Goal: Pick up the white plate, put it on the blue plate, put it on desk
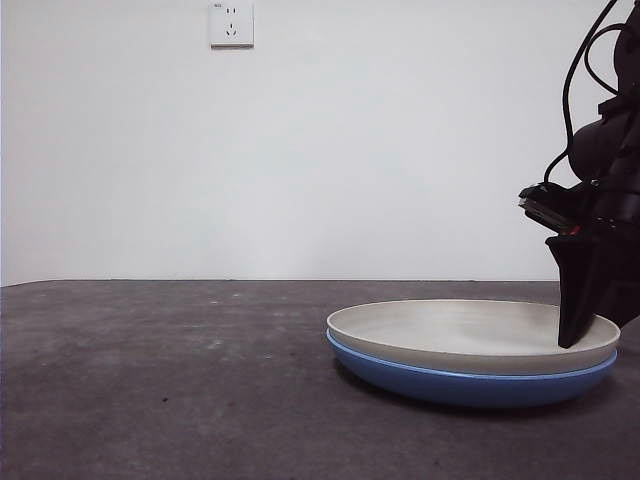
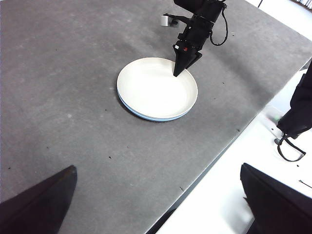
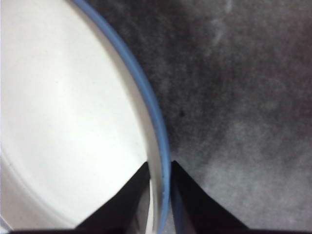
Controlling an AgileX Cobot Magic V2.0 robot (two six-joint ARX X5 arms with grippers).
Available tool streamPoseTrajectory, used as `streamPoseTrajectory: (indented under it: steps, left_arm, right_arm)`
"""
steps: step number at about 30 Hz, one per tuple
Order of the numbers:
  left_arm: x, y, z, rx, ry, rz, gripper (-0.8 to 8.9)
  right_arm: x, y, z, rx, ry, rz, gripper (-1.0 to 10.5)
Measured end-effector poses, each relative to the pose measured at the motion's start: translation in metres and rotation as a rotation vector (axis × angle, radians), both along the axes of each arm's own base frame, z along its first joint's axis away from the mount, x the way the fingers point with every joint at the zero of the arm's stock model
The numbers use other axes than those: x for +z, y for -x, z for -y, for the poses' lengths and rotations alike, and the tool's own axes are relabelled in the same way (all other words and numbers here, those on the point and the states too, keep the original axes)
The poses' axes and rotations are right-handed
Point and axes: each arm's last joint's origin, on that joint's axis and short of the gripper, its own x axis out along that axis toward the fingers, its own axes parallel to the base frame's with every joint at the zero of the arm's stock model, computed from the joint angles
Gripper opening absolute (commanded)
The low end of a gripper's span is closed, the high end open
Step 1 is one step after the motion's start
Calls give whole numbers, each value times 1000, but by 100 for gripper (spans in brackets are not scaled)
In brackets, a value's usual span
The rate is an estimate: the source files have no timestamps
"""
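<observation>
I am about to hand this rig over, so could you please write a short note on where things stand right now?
Right tool: at the stacked plates' rim, one jaw inside, one outside, nearly closed on both rims.
Left tool: open, waiting well away from the plates.
White plate: nested in the blue plate, which sits on the desk.
Done: the white plate is on the blue one.
Left: by the task's last step, a plate may yet go on the desk; confirm which.

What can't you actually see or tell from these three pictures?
- Blue plate: its inside is covered by the white plate nested in it, in all views.
- Left gripper: jaws cut off by the picture's edge.
</observation>
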Motion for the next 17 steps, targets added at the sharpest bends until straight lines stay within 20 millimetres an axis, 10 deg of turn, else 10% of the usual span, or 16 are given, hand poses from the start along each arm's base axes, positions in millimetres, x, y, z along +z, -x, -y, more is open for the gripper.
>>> streamPoseTrajectory:
  steps: [17]
  left_arm:
    - [0, 0, 0, 0, 3, 4, 567]
  right_arm:
    - [31, 10, 0, -24, -111, 49, 8]
